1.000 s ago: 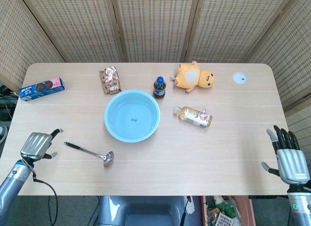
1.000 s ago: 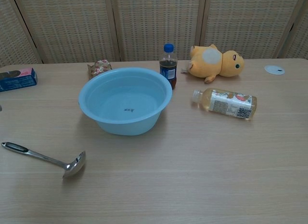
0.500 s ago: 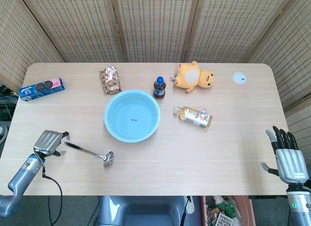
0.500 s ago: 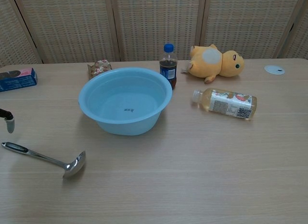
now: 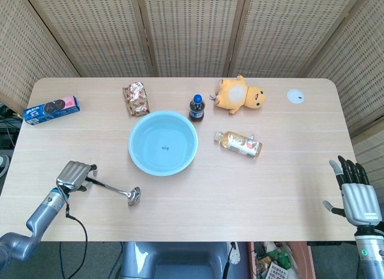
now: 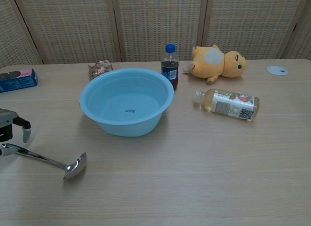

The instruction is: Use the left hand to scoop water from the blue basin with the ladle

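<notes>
The ladle (image 5: 114, 189) lies flat on the light wooden table (image 5: 282, 177), near the front edge on the left, its bowl (image 6: 75, 166) toward the middle and its dark-tipped handle running out to the left. The left hand (image 5: 73, 176) sits over the handle's end, palm down, fingers (image 6: 24, 130) curled downward around it; whether they actually grip the handle cannot be told from either view. The blue basin (image 5: 162, 142) stands just behind and to the right of the ladle, apart from it, with clear water in its bottom.

Behind the basin a small dark-drink bottle with a blue cap (image 5: 197, 108) stands upright, close to the rim. A foil snack packet (image 5: 136, 98) lies to the basin's back left, and a blue and pink biscuit box (image 5: 51, 110) rests near the far left edge. A yellow plush duck (image 5: 240, 95) lies on its side to the right of the upright bottle, and a bottle of pale tea (image 5: 239, 143) lies flat in front of it. A small white disc (image 5: 295, 96) sits near the back right corner.

The right hand (image 5: 355, 193) hangs at the table's front right edge, fingers spread and pointing forward, holding nothing.

Woven rattan screens (image 5: 192, 30) with wooden frames close off the back and sides.
</notes>
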